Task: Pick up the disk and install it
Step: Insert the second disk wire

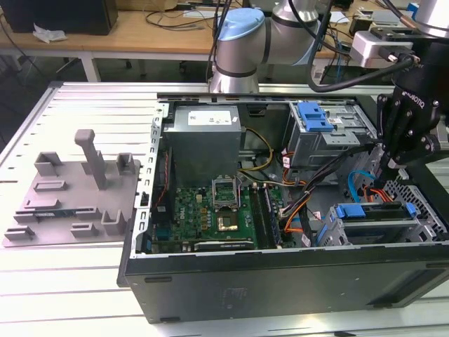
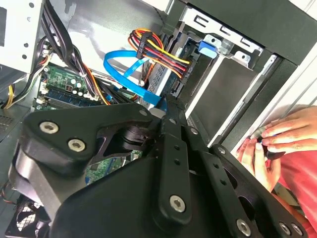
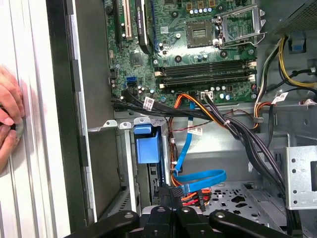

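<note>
The disk [image 1: 370, 212] sits in the drive cage at the front corner of the open computer case, on the exterior view's right, with its blue frame showing. In the first wrist view its blue tab [image 3: 147, 144] stands in the cage slot. In the second wrist view, red, yellow and black power wires and a blue data cable run to the disk's silver end [image 2: 161, 77]. My black gripper [image 1: 388, 165] hangs just above the cage, beside those cables. In both wrist views its fingers [image 3: 171, 193] [image 2: 167, 106] are pressed together, and I see nothing between them.
A grey moulded tray [image 1: 70, 196] with upright posts lies on the table at the exterior view's left. A blue clip [image 1: 313, 116] sits on the upper drive bay. The motherboard [image 3: 198, 49] and loose cables [image 3: 237, 129] fill the case. A person's two hands hold a small dark object outside the case wall.
</note>
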